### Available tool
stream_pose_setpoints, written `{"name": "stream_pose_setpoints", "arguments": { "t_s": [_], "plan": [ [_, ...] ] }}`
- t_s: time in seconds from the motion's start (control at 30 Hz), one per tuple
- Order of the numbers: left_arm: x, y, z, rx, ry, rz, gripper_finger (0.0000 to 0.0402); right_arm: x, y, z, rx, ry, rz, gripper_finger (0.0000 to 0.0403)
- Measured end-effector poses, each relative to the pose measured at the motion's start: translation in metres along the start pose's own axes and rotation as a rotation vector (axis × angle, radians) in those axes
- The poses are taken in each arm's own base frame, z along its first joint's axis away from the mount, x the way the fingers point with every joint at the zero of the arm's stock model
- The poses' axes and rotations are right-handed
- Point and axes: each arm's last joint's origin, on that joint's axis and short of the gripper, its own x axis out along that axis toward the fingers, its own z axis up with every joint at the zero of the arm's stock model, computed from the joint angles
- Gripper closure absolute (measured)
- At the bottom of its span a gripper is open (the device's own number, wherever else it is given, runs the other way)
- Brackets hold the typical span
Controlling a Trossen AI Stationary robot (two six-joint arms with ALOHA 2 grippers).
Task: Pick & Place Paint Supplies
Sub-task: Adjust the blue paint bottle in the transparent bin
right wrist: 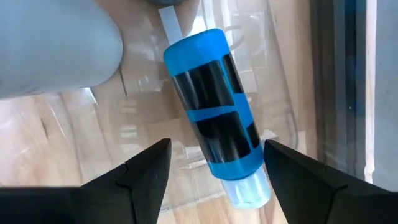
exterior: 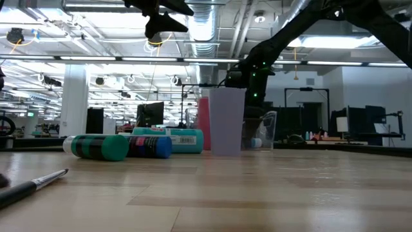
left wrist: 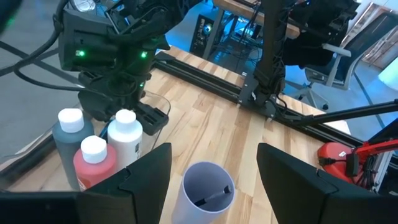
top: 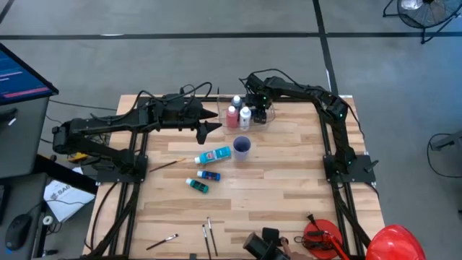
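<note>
blue bottle (right wrist: pixel 214 115) lying flat in the clear tub (top: pixel 254 108), directly ahead of the right gripper (right wrist: pixel 217 165).
jaws apart, empty, astride its capped end; long axis runs upper left to lower right (right wrist view). left gripper (left wrist: pixel 214 165) open high up, left of the cup (left wrist: pixel 205 193).

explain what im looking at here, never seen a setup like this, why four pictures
Two robot arms at a wooden table, filmed overhead, from table height, and from a camera on each wrist. The left gripper hangs open high up, left of the cup. The right gripper is open over the clear tub, where a blue tube lies; nothing is held. Bottles stand in the tub. Three more tubes and brushes lie on the table.
</note>
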Motion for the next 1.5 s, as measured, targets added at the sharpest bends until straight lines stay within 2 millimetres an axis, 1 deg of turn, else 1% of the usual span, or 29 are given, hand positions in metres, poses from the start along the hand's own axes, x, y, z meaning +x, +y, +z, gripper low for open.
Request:
{"name": "stream_pose_setpoints", "arguments": {
  "t_s": [0.2, 0.57, 0.73, 0.87, 1.2, 1.33, 1.5],
  "plan": [
    [0.0, 0.0, 0.0, 0.0, -0.005, -0.001, 0.0172, 0.0, 0.001, -0.001, 0.0, 0.01, 0.006, 0.016],
    [0.0, 0.0, 0.001, -0.001, -0.011, -0.004, 0.0172, 0.0, 0.008, 0.001, -0.022, 0.024, 0.019, 0.023],
    [0.0, 0.0, 0.001, -0.001, -0.012, -0.004, 0.0172, 0.001, 0.012, 0.004, -0.034, 0.01, 0.033, 0.0244],
    [0.0, 0.0, 0.001, -0.001, -0.012, -0.004, 0.0172, 0.002, 0.012, 0.004, -0.016, -0.005, 0.045, 0.0234],
    [0.0, -0.001, 0.002, -0.018, -0.017, -0.006, 0.0172, 0.002, 0.011, 0.005, -0.007, -0.009, 0.044, 0.018],
    [0.0, -0.001, 0.002, -0.02, -0.019, -0.007, 0.0172, 0.002, 0.011, 0.005, -0.004, -0.008, 0.042, 0.0175],
    [0.0, -0.001, 0.002, -0.02, -0.021, -0.007, 0.0172, 0.002, 0.012, 0.004, 0.015, -0.002, 0.044, 0.0178]
  ]
}}
